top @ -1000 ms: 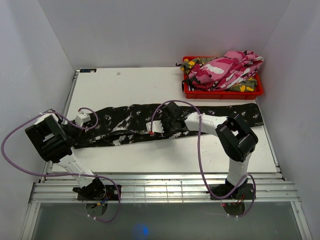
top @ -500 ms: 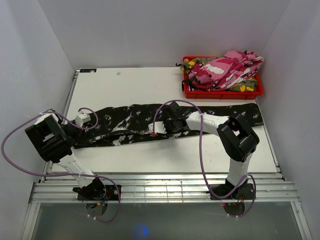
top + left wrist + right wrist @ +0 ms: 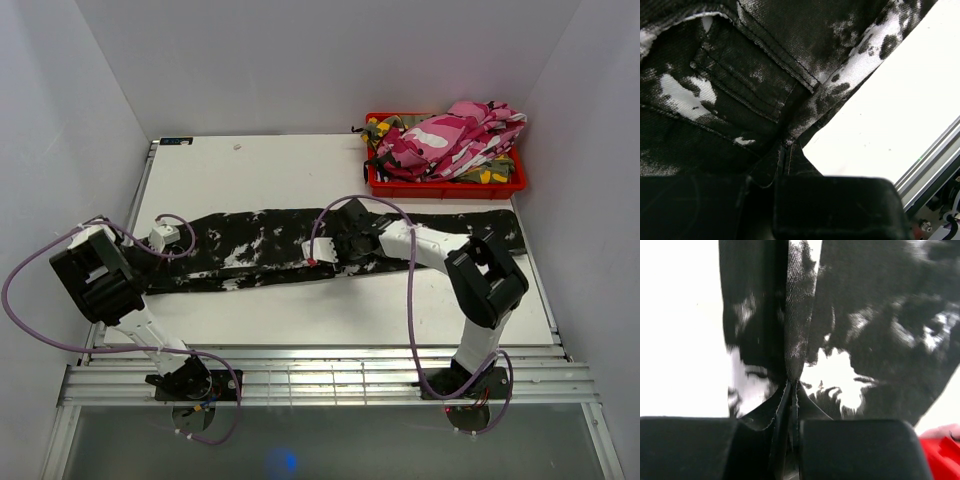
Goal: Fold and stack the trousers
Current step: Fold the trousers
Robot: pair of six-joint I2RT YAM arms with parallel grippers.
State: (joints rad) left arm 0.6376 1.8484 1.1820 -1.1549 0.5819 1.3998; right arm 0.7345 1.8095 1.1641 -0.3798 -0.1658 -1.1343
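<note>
The black trousers with white splotches (image 3: 260, 250) lie stretched across the white table from left to right. My left gripper (image 3: 150, 258) is shut on the cloth at their left end; in the left wrist view the fabric (image 3: 740, 100) runs in between the dark fingers (image 3: 835, 207). My right gripper (image 3: 340, 250) is shut on a pinched fold of the same trousers near their middle; in the right wrist view the fold (image 3: 792, 380) is clamped between the fingers (image 3: 860, 450). Pink-white (image 3: 455, 135) and green-yellow camouflage trousers (image 3: 385, 128) lie piled in the bin.
A red bin (image 3: 445, 182) stands at the back right of the table (image 3: 280, 170). A metal rail (image 3: 330, 380) runs along the near edge by the arm bases. White walls close in on three sides.
My right gripper has moved slightly right and closed on the cloth. The trousers' middle has shifted and flattened. My left gripper has barely moved.
</note>
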